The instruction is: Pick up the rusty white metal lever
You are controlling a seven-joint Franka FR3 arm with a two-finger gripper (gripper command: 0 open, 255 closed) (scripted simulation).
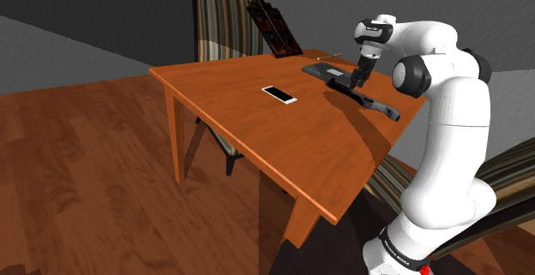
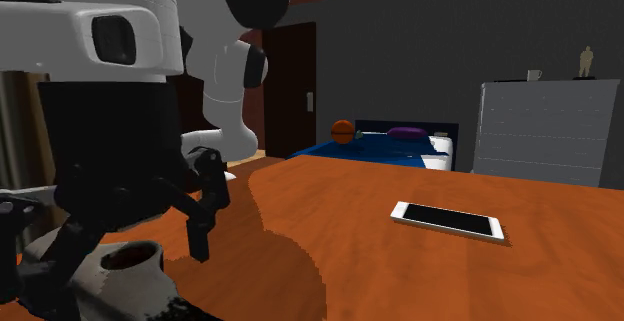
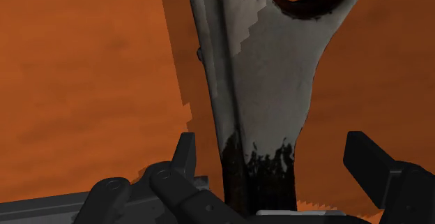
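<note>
Whitish metal with dark rusty patches, the lever (image 3: 272, 83) lies flat near the tabletop's (image 1: 257, 132) edge by the arm (image 1: 446, 102), between the gripper's (image 3: 272, 146) spread fingers (image 3: 380, 170), untouched.

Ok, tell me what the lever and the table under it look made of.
Lever: likely white-painted metal, dull sheen, dark rust-like stains ringing its hole and blackening its narrow end. Table: seemingly wood, orange-brown, faint grain, smooth finish.

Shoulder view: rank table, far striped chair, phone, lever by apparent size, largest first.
1. Orange-brown wooden table.
2. Striped chair behind it, partly hidden.
3. Grey stained metal lever.
4. White-edged black-screen phone; much shorter than the lever.
</note>
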